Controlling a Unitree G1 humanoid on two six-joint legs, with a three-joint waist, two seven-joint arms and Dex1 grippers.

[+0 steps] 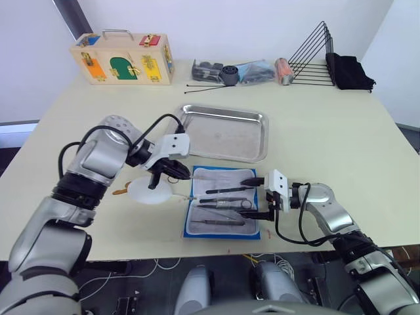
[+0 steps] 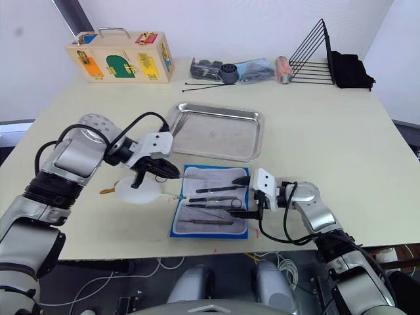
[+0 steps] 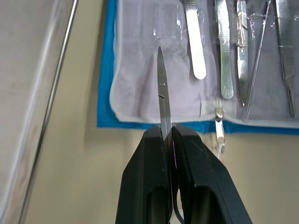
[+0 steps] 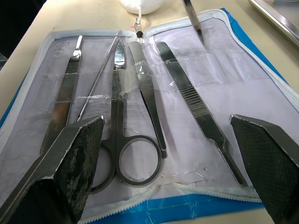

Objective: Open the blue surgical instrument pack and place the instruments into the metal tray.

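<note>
Overhead, a pale cream counter (image 1: 341, 138) fills the scene, backed by a white wall. Along its far edge, from eleven o'clock round to one, stand a wooden latch box (image 1: 123, 59), a heap of dark and blue oddments (image 1: 233, 71), black cable ties (image 1: 203, 86) and a black wire rack (image 1: 312, 56) with black cloth (image 1: 350, 72) beside it. At centre sits the metal tray (image 1: 226, 133), one metal instrument at its left end. Just nearer, at six o'clock from it, the blue surgical instrument pack (image 1: 222, 202) lies unfolded, its instruments (image 4: 140, 116) tucked under clear sleeves on the grey lining. A white egg-shaped plush toy (image 1: 149, 191) rests at nine o'clock from the pack, partly under the left arm. The left tool (image 1: 177, 172) is clamped on a pair of scissors (image 3: 162, 91), blades pointing over the pack's edge. The right tool (image 1: 260, 197) is down at the pack's three o'clock side, fingers spread wide apart.
</note>
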